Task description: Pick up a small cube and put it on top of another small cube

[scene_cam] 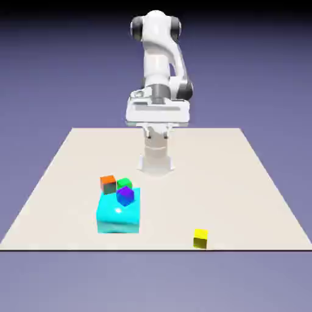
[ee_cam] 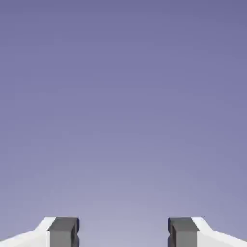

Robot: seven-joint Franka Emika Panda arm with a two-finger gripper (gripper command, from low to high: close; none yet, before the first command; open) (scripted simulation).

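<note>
- yellow cube (scene_cam: 200, 237) sits alone near the table's (scene_cam: 256, 183) front edge, toward the exterior view's right, well apart from the cluster.
- gripper (ee_cam: 123, 234) has its jaws spread wide with nothing between them; the hand view shows only backdrop.
- orange cube (scene_cam: 108, 183), green cube (scene_cam: 124, 183) and purple cube (scene_cam: 125, 195) crowd the big cyan block (scene_cam: 118, 213).
- best choice, i judge: take the yellow one, since nothing crowds it.
- lower straight over it, fingers square to its faces, and close only once it is centred.
</note>
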